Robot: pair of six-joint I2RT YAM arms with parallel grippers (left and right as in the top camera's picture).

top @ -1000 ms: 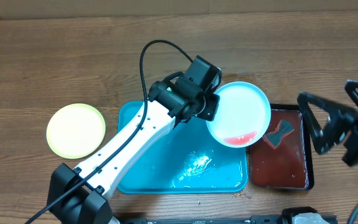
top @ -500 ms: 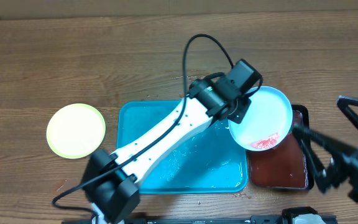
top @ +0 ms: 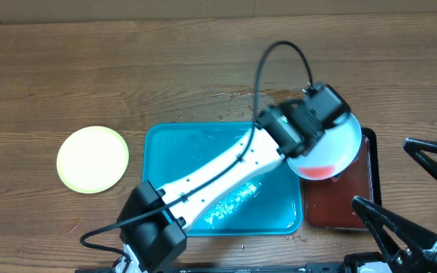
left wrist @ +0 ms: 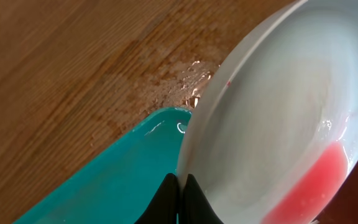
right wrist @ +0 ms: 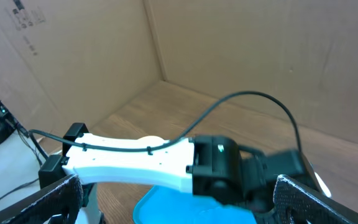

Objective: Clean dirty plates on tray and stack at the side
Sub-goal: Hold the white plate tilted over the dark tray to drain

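The left claw (left wrist: 180,193) pinches the rim of the white plate (left wrist: 278,112) tight. It holds the plate up in the air, past the right end of the blue tray (top: 173,152) and over the black tray (top: 375,163). It likely holds it there so the mess can run off into the black tray and not onto the worktop (top: 51,76).

The plate is tipped. The pinched edge is high and the far edge is low. The red sauce (left wrist: 316,180) sits in a pool at the low edge, so the tip seems meant to pour it out. The hollow side faces up and a bit away from the claw. The plate is round, so it has no long side; what matters is which edge is down.

The right claw (top: 380,172) is spread wide and holds nothing. It waits near the black tray.

A yellow-green plate (top: 93,158) lies flat on the worktop, left of the blue tray. It looks clean, so that is likely the stacking spot.
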